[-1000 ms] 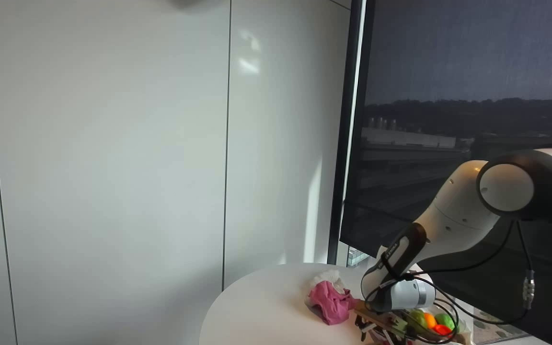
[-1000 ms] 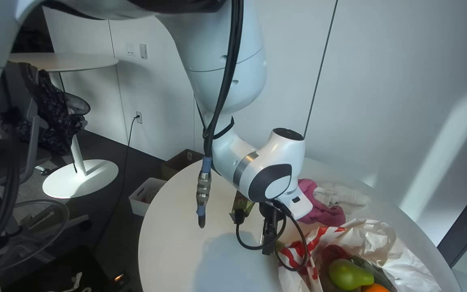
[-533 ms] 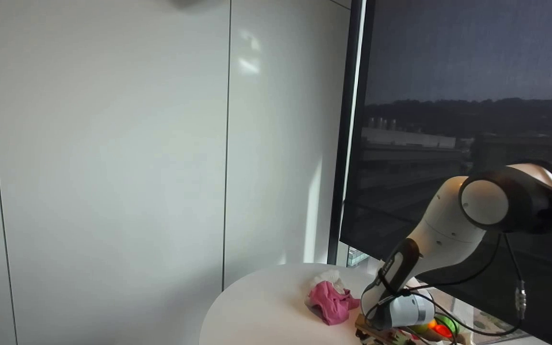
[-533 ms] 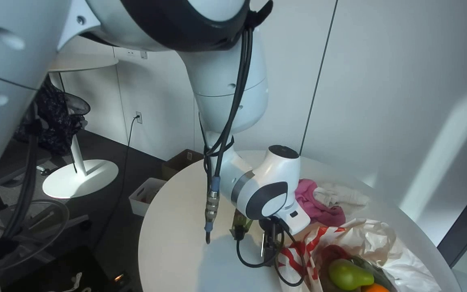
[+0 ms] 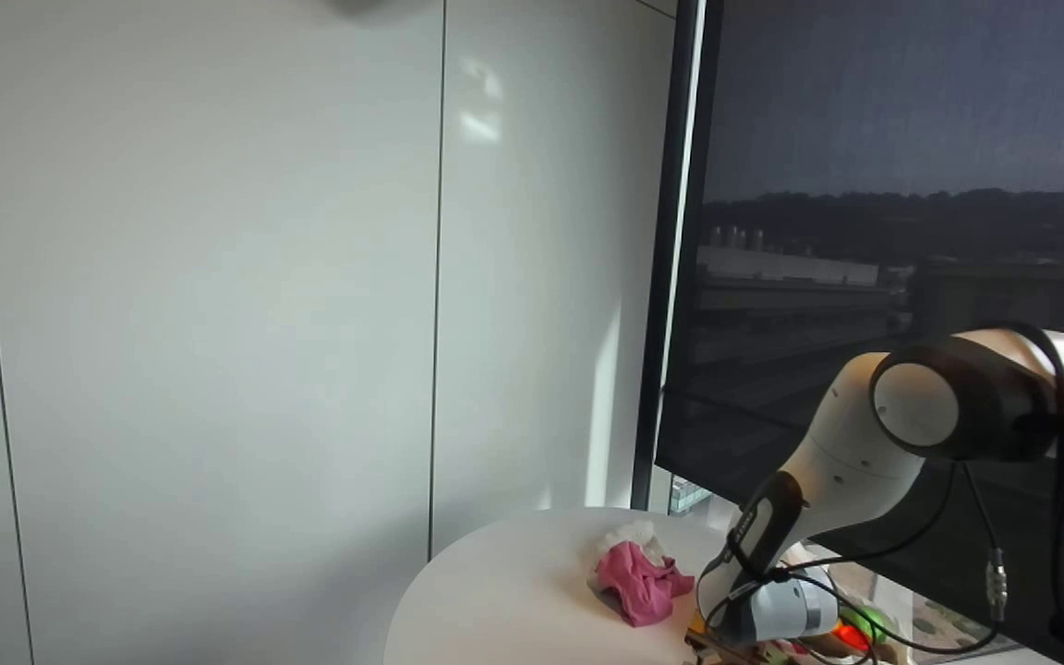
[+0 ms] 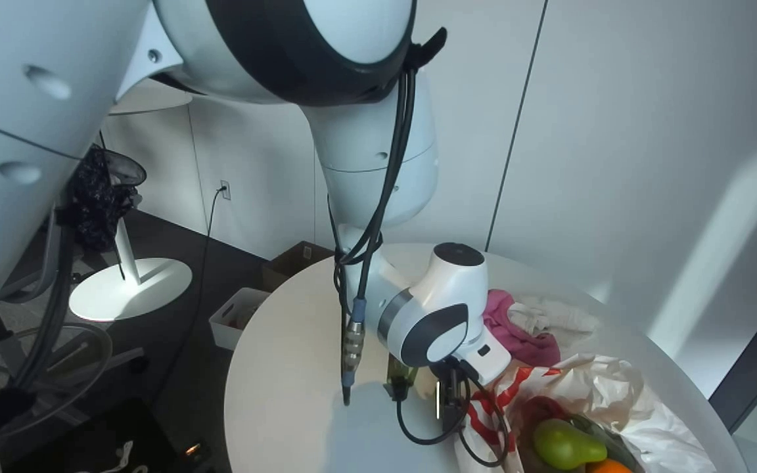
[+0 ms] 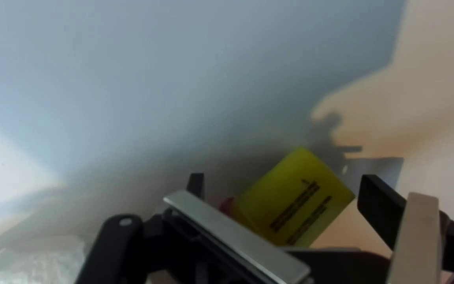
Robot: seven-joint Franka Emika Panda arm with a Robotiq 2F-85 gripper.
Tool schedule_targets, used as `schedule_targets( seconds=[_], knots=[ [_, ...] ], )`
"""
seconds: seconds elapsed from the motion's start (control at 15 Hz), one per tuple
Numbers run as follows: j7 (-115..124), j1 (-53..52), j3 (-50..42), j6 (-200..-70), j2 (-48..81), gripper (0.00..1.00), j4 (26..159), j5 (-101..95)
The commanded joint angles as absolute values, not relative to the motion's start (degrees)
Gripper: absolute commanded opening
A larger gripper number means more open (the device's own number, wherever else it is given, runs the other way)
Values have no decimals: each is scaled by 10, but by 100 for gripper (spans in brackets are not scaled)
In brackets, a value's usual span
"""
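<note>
My gripper is open and low over the white table. In the wrist view a yellow box with dark print lies between its two fingers, turned at an angle to them. The right finger is very close to the box's corner; I cannot tell whether they touch. A small reddish thing shows at the box's left edge. In an exterior view the gripper hangs beside the paper bag. The box is hard to make out in both exterior views. The gripper is mostly hidden at the bottom of an exterior view.
A white and red bag holds a green pear and an orange. A pink cloth and a white cloth lie behind the gripper. The round table's edge, a wall and a window are around.
The arm has moved down, bringing the gripper lower towards the table. In the last half second it has also shifted slightly towards the bag. Cloths and bag have not moved.
</note>
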State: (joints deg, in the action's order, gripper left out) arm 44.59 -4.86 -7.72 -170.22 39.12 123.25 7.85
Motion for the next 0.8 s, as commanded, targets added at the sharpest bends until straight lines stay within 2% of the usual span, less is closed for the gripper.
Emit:
schedule_targets(
  seconds=[0.0,0.2,0.73],
  knots=[
    [415,-56,-79,-1724,399,75,1225,98],
    [410,-56,-77,-1722,394,51,1228,103],
    [354,-7,3,-1677,313,50,1255,168]
  ],
)
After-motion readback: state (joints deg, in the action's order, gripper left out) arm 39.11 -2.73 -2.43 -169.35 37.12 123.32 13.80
